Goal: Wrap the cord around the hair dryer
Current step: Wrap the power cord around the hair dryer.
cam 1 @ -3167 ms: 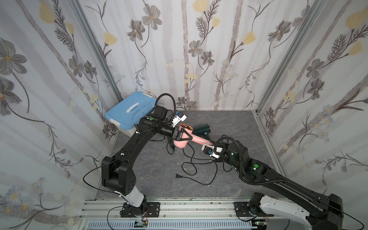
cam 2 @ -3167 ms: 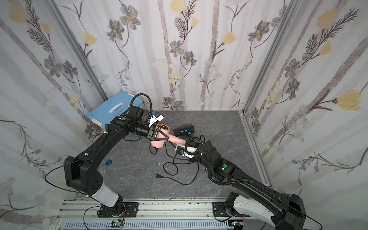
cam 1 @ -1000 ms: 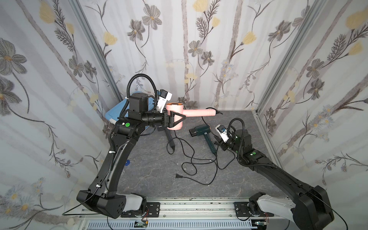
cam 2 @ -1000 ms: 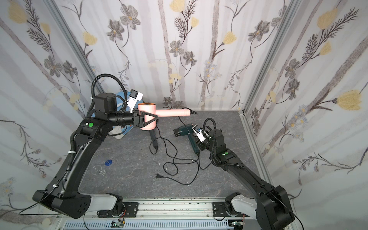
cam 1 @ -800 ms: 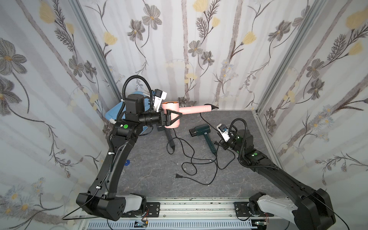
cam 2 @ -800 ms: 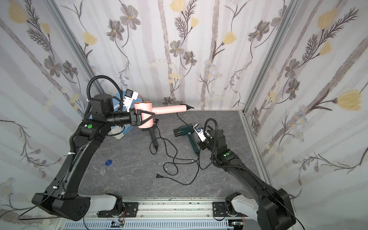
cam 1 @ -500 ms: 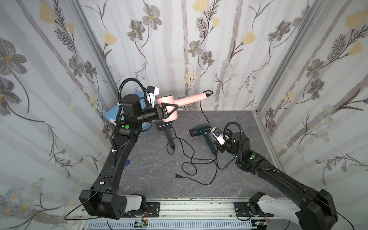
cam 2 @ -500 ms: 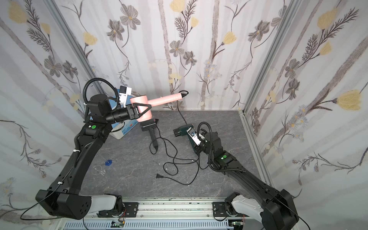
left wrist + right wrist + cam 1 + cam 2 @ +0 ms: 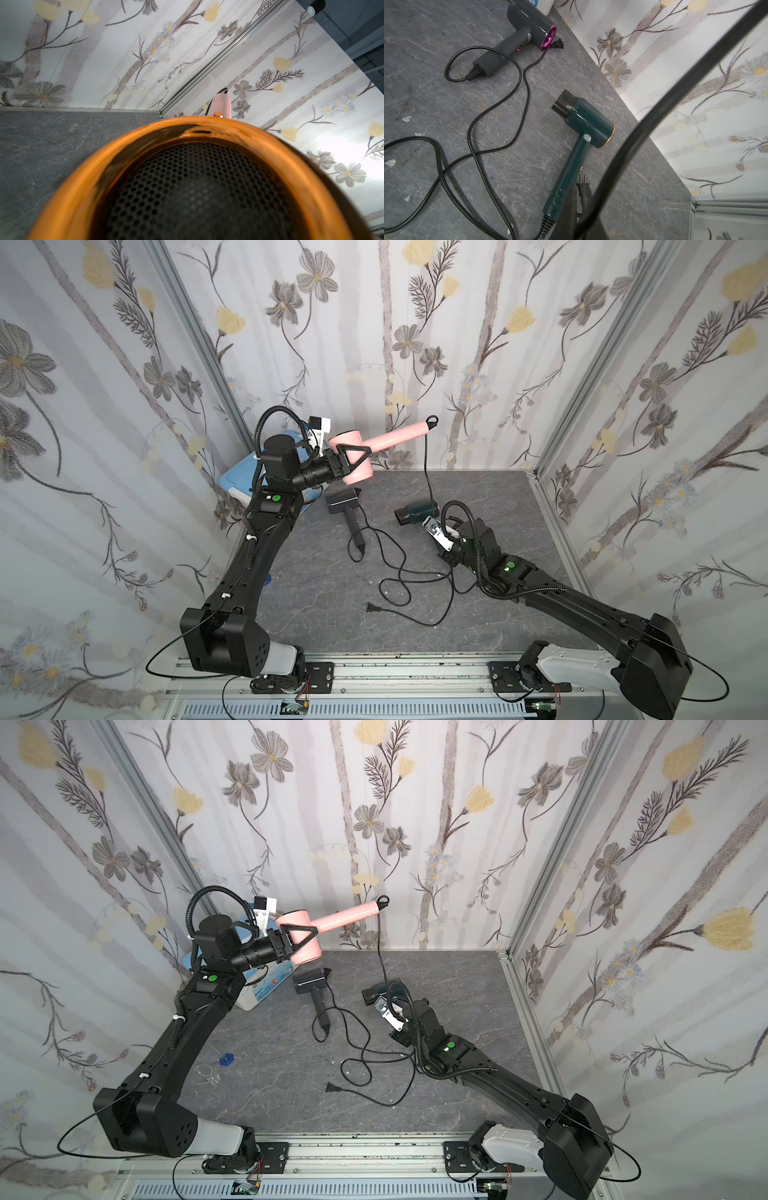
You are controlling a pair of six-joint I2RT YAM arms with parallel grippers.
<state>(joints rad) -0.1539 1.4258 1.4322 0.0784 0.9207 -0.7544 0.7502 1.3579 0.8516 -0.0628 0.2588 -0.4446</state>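
A pink hair dryer (image 9: 353, 466) (image 9: 301, 946) hangs in the air at the back left, with my left gripper (image 9: 361, 456) (image 9: 307, 938) shut on its barrel. Its handle (image 9: 399, 435) slants up toward the back wall. In the left wrist view its copper-rimmed back grille (image 9: 197, 187) fills the lower half of the frame and hides the fingers. The black cord (image 9: 426, 464) (image 9: 380, 952) drops from the handle's end to my right gripper (image 9: 580, 207), which is shut on the cord (image 9: 654, 116) low over the floor. More cord (image 9: 415, 572) lies looped on the floor, ending in a plug (image 9: 370, 606).
A dark green dryer (image 9: 417, 512) (image 9: 583, 122) lies just beyond my right gripper, its plug (image 9: 581, 182) beside its handle. A grey dryer with a magenta ring (image 9: 343, 504) (image 9: 529, 27) lies mid-floor. A blue and white box (image 9: 237, 485) leans in the back left corner.
My left arm has drawn the pink dryer back left and tipped its handle upward. My right gripper has shut on the cord and shifted slightly forward; the cord now runs straight down to it.
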